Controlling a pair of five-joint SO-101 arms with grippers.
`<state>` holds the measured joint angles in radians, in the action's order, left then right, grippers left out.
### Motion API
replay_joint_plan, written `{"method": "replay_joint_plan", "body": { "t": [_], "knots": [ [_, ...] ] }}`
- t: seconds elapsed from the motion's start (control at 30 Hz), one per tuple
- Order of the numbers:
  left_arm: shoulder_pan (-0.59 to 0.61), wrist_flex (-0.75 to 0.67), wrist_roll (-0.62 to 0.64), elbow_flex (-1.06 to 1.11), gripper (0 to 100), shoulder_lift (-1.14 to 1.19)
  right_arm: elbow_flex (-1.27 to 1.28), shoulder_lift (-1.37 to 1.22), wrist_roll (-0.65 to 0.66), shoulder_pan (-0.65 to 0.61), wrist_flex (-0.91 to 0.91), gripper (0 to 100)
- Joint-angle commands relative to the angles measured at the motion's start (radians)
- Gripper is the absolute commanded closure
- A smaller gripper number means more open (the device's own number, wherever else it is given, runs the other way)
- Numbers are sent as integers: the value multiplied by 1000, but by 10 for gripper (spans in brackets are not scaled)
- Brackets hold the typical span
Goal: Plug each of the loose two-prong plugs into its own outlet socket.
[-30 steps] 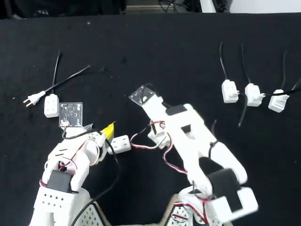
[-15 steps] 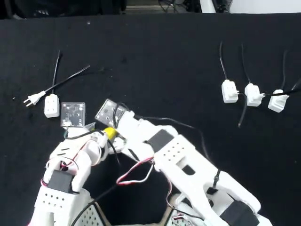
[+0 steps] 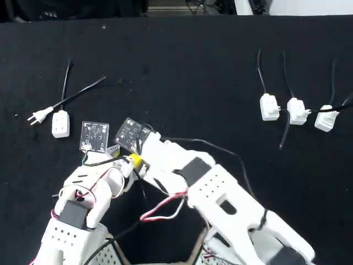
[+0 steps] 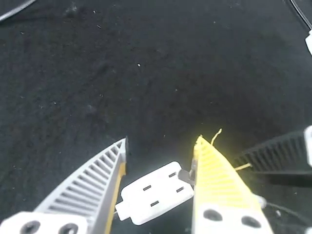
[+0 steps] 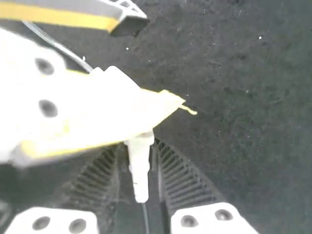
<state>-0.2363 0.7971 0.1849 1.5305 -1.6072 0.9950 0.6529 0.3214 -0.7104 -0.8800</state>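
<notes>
Now swinging the right gripper [image 5: 137,148] from mid-frame over to lower left, pinching a white two-prong plug [image 5: 139,170] firmly between its fingers and lining it up near the outlet socket [image 4: 152,192]. That socket lies on the table below the left gripper [image 4: 161,140], jaws wide and not gripping its ends. Closing on insertion, apparently, not yet seating the prongs. Counting farther back: one loose plug [image 3: 37,116] and one bare socket [image 3: 60,124] at upper left, three sockets [image 3: 269,106] at upper right; five sockets in all, two plugs unplugged.

No lettering, number or sign can be read on any outlet socket [image 4: 156,192], plug [image 3: 37,116], arm [image 3: 220,199] or the black tabletop [image 3: 176,66].
</notes>
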Motion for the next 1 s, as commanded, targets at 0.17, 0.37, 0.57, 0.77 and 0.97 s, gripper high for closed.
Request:
{"method": "replay_joint_plan", "body": {
  "t": [0.17, 0.37, 0.57, 0.77, 0.97],
  "knots": [
    [-16, -11, -9, -2, 780, 8, -2, 211, 2, -11, -28, 988],
    [-16, -9, -9, -2, 780, 8, 2, 262, 2, -8, -29, 988],
    [-16, -9, -9, -2, 780, 8, -5, 265, 2, -8, -68, 988],
    [44, -9, -8, -13, 780, 8, 4, 259, 0, -6, -87, 988],
    [183, 3, -5, -45, 780, 8, -30, 243, -60, 52, -143, 988]
  ]
}}
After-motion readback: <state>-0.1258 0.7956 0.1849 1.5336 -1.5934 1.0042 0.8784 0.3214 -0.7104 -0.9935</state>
